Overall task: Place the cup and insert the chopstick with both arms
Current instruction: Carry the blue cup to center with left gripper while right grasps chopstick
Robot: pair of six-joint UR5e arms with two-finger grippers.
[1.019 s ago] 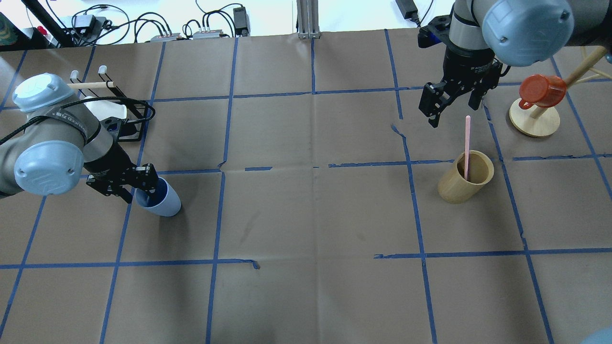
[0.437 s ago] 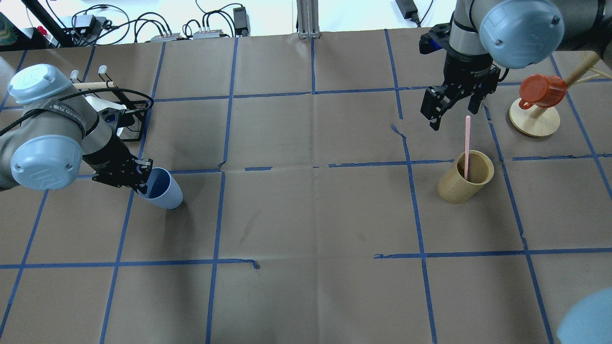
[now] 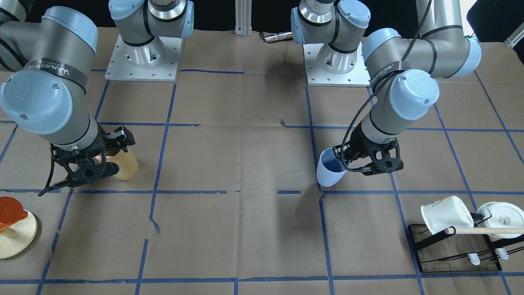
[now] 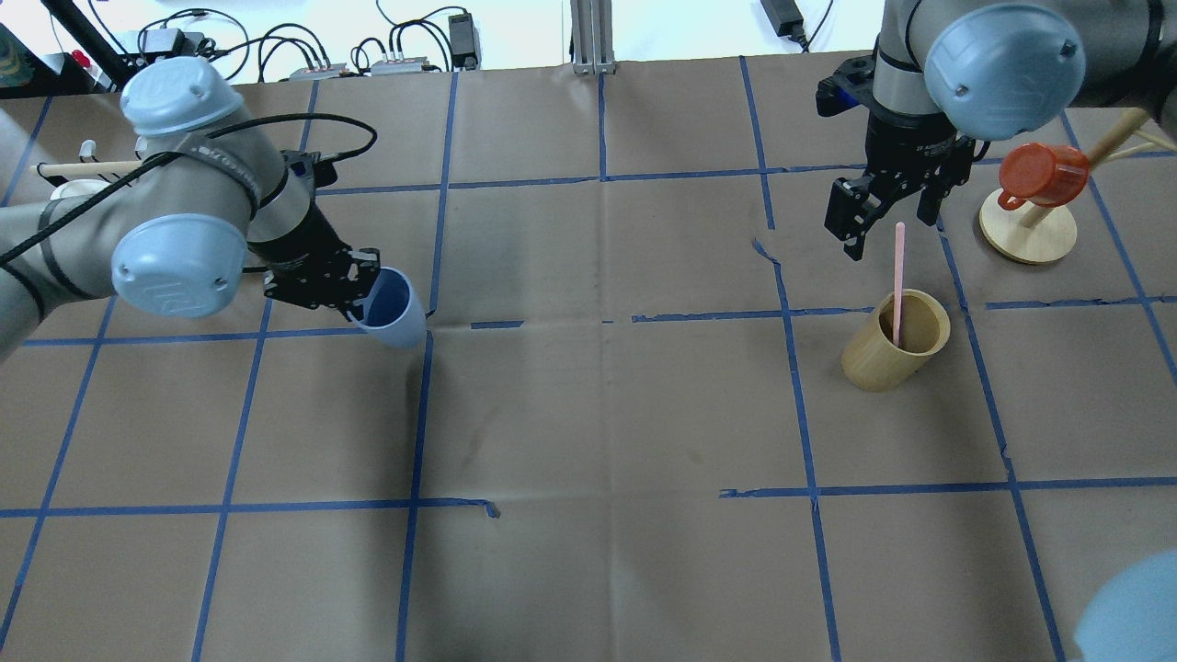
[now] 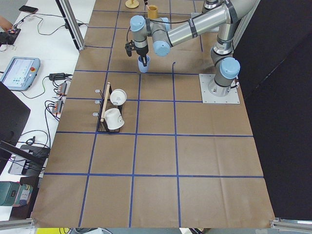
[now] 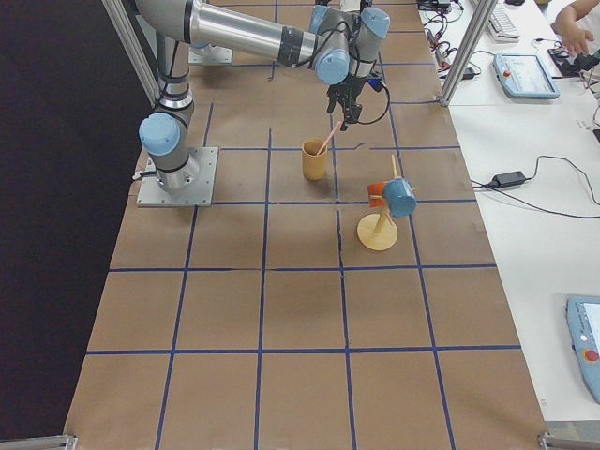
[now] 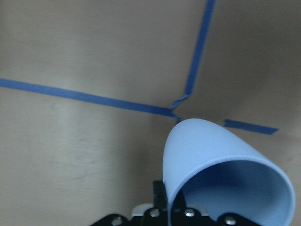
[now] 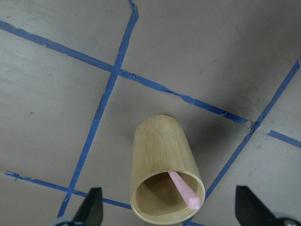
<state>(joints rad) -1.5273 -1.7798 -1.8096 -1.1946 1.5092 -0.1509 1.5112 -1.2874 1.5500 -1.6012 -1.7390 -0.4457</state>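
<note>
- The blue cup (image 4: 395,311) is in the left pincer (image 4: 360,303), which is clenched on the rim with one finger inside and one outside. The cup is tilted, and since its shadow falls apart from it I'd say it's off the counter (image 4: 598,414), over the left-middle part where two tape lines cross.
- It looks like thin, smooth plastic, so I'm guessing it's very light, a bit flexible at the wall and kinda slippery. A rim pinch is fine for carrying. It needs to be level before it's let go though, because something this light tips easily.
- The pink chopstick (image 4: 898,271) leans inside the bamboo holder (image 4: 883,360) on the right side, with its top end sticking well out.
- The right pincer (image 4: 887,221) is released, with the jaws wide apart in the wrist view, and it hovers just above and behind the stick's top end without touching it.
- The stick is probably stiff, skinny and weighs next to nothing. I'd grab it on the exposed upper part and squeeze across the shaft, since a thin rod will pivot in the grip if it's pinched off-centre.
- The bamboo holder looks heavier and stable, so pulling the stick straight up shouldn't drag it along.
</note>
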